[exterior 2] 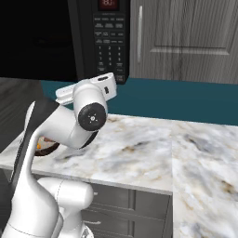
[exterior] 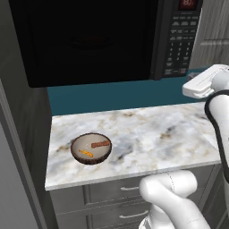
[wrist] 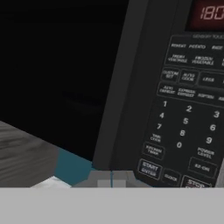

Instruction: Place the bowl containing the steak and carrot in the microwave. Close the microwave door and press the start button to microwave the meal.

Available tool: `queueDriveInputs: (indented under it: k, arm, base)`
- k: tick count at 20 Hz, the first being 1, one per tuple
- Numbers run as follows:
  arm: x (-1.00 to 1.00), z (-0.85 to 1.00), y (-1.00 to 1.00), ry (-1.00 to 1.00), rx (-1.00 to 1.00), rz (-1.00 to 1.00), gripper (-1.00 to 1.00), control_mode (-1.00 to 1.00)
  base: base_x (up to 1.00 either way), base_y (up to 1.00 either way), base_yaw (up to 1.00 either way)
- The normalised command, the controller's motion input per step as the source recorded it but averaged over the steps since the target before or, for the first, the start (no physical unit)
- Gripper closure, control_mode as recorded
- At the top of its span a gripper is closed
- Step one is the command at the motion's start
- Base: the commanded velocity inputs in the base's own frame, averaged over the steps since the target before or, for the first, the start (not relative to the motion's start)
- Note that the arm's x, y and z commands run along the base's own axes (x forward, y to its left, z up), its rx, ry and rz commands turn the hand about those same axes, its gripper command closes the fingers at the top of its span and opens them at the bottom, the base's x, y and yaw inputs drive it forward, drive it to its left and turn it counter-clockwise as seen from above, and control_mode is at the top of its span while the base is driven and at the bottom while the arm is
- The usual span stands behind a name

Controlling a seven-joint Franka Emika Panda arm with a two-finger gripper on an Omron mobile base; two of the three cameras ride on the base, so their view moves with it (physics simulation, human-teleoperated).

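The black microwave (exterior: pixel 89 40) stands above the counter, and its microwave door (exterior: pixel 85 49) lies flat against the front. A faint round turntable shows through the dark window. The bowl, the steak and the carrot are hidden. The keypad panel (wrist: pixel 188 118) with its red display (wrist: pixel 212 13) sits on the oven's right side. My gripper (wrist: pixel 111 178) is shut with nothing between its tips. It hovers just in front of the keypad's lower left corner, close to the start button (wrist: pixel 148 168). The white hand (exterior: pixel 201 82) reaches toward the panel (exterior 2: pixel 109 46).
A brown bowl (exterior: pixel 91 148) with a reddish strip and an orange sliver sits at the marble counter's (exterior: pixel 147 134) front left; my arm partly covers this bowl (exterior 2: pixel 44 146). Grey cabinet doors (exterior 2: pixel 186 37) stand right of the oven. Drawers run below the counter.
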Motion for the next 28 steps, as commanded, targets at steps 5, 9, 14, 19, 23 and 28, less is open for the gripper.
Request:
queueDriveInputs:
  k: [5, 9, 14, 19, 23, 28]
  arm:
    - [0.42, -0.1, 0.0, 0.0, 0.0, 0.0, 1.0, -1.0]
    - [0.34, -0.21, 0.0, 0.0, 0.0, 0.0, 1.0, -1.0]
    - [0.34, -0.27, 0.0, 0.0, 0.0, 0.0, 1.0, -1.0]
    - [0.38, -0.17, 0.0, 0.0, 0.0, 0.0, 1.0, -1.0]
    - [0.34, -0.01, 0.0, 0.0, 0.0, 0.0, 1.0, -1.0]
    - [0.22, 0.0, 0.0, 0.0, 0.0, 0.0, 1.0, -1.0]
  base:
    - [0.0, 0.0, 0.0]
    - [0.0, 0.0, 0.0]
    - [0.0, 0.0, 0.0]
    - [0.0, 0.0, 0.0]
    - [0.0, 0.0, 0.0]
    - [0.0, 0.0, 0.0]
